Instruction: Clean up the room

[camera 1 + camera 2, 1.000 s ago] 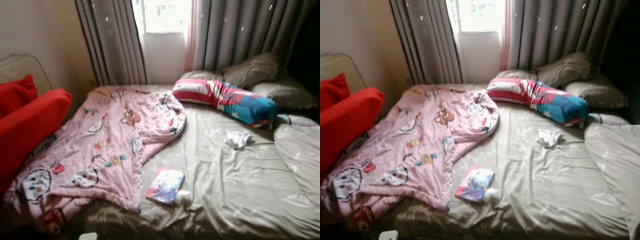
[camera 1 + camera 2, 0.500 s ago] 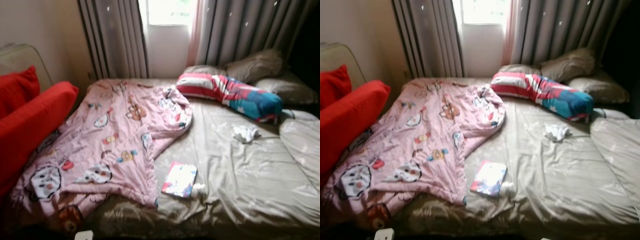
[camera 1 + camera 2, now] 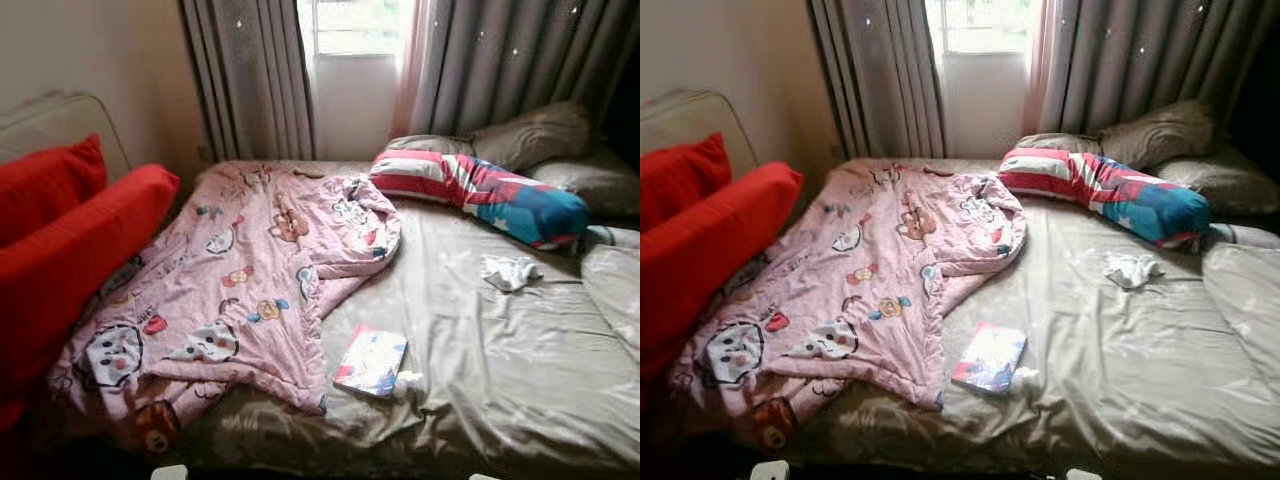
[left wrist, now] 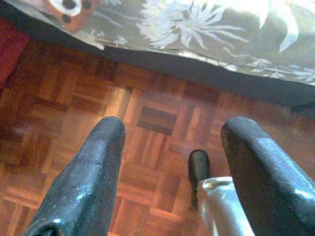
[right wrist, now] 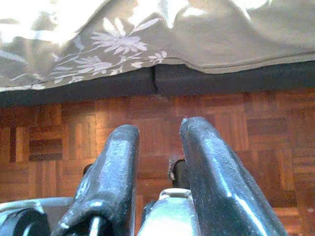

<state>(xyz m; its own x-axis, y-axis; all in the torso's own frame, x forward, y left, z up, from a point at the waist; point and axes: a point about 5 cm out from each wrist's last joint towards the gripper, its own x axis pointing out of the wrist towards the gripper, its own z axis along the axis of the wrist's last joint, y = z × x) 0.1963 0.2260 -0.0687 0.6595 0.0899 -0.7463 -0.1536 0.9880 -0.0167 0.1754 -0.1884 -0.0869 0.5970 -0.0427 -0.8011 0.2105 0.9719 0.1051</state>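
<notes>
Rumpled pink blanket (image 3: 235, 290), book (image 3: 371, 360) beside it, on bed (image 3: 520, 370).

Grey curtains (image 3: 250, 80), bright window (image 3: 355, 30), parquet floor (image 4: 147, 123).

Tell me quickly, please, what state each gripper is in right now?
Left gripper: open, holding nothing, hanging over the wooden floor by the bed.
Right gripper: fingers a little apart, holding nothing, also over the floor.

Left gripper (image 4: 172, 147) hung low above the parquet floor (image 4: 74, 142), black fingers spread wide apart, right gripper (image 5: 158, 147) likewise held over that floor, fingers parted by a narrow gap, nothing gripped by either.
</notes>
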